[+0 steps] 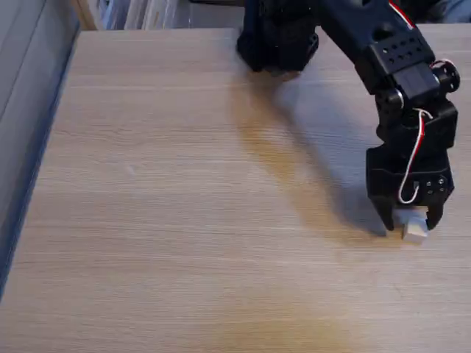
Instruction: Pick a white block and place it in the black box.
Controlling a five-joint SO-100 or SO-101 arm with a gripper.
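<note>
Right now the claw (409, 219) is straddling the white block (413, 224) low on the table (184, 220) at far right, fingers open and not gripping it.

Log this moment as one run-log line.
phase: grasp | gripper: down at table, fingers either side of white block | grip: none | lift: not evident
</note>
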